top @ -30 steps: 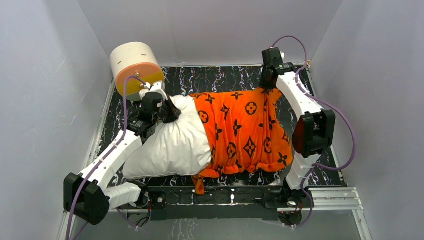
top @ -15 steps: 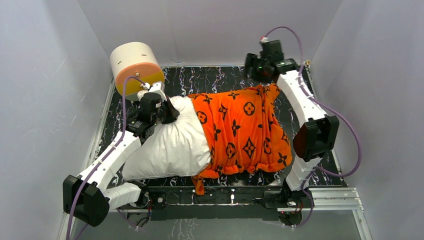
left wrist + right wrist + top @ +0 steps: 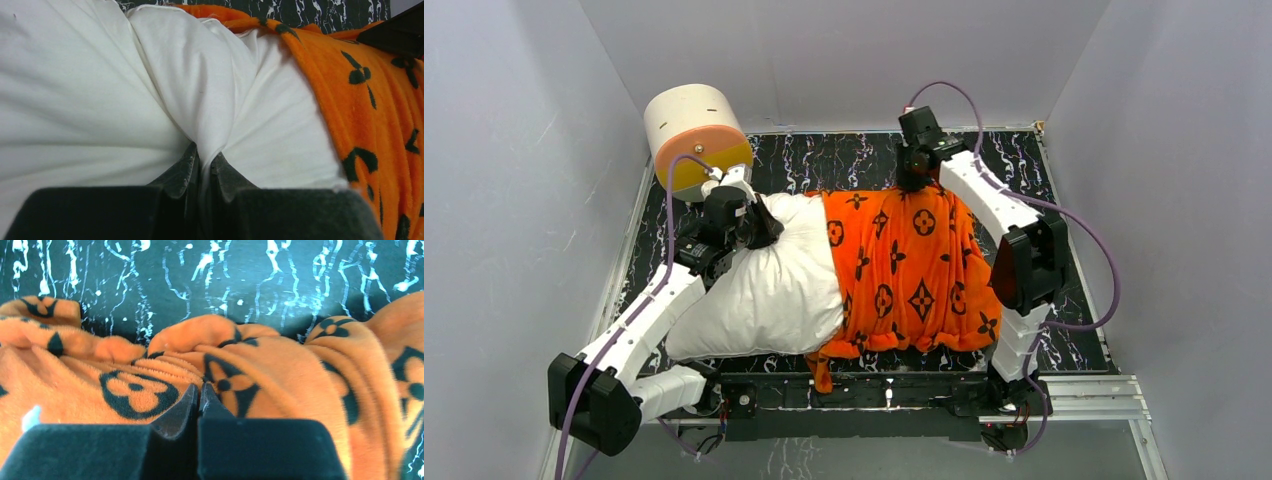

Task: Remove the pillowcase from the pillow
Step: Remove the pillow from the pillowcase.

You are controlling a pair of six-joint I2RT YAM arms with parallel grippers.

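The white pillow (image 3: 764, 285) lies across the floor, its right half inside the orange pillowcase (image 3: 909, 265) with black motifs. My left gripper (image 3: 759, 222) is at the pillow's far left corner and is shut on a pinch of white pillow fabric (image 3: 210, 135). My right gripper (image 3: 912, 178) is at the pillowcase's far edge. Its jaws are shut tight, the tips (image 3: 200, 387) touching a fold of the pillowcase (image 3: 260, 375). No fabric shows between them.
A cream-and-orange cylinder (image 3: 696, 135) lies at the back left corner, just behind my left gripper. The black marbled floor (image 3: 844, 160) is walled by grey panels on three sides. A metal rail (image 3: 1084, 395) runs along the near edge.
My right gripper has swung left from the far right corner to the middle of the pillowcase's far edge. The raised far right corner of the pillowcase has dropped. The left arm has held still.
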